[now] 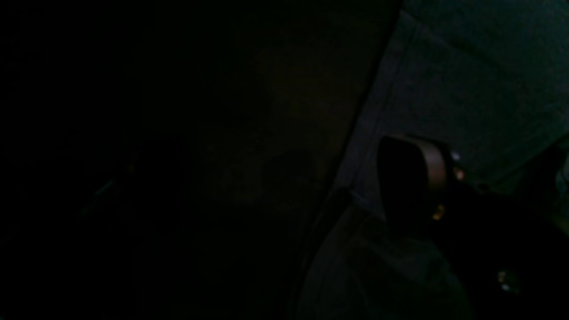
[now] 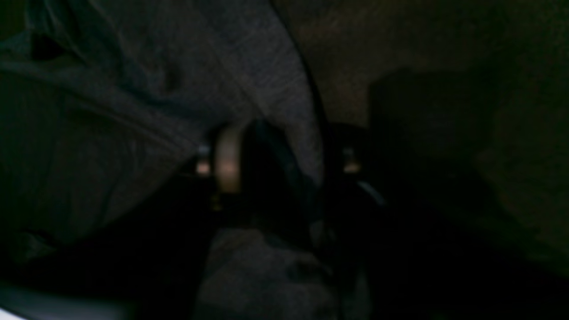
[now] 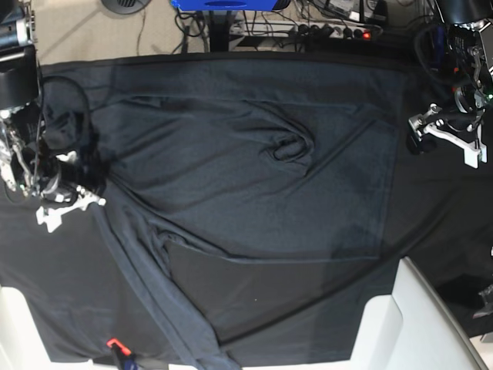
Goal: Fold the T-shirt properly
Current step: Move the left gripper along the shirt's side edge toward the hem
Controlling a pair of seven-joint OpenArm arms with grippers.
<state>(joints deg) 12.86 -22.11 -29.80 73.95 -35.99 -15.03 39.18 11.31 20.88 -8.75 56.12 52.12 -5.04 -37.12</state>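
Note:
The T-shirt [image 3: 246, 177], dark charcoal grey, lies spread across the black table cloth [image 3: 435, 231], with a long sleeve [image 3: 154, 293] trailing toward the front edge. My right gripper [image 3: 73, 204] sits at the shirt's left edge. In the right wrist view a bunched fold of the shirt [image 2: 289, 146] fills the gap of that gripper [image 2: 284, 164]. My left gripper [image 3: 447, 139] hovers open just off the shirt's right hem. The left wrist view shows this gripper [image 1: 484, 178] over the hem, the shirt [image 1: 466, 66] lying flat beyond, nothing between the fingers.
White moulded pieces stand at the front right [image 3: 420, 316] and front left [image 3: 15, 324]. A small red-tipped object [image 3: 114, 344] lies at the front edge. Behind the table are cables, a power strip [image 3: 331, 31] and a blue item [image 3: 223, 4].

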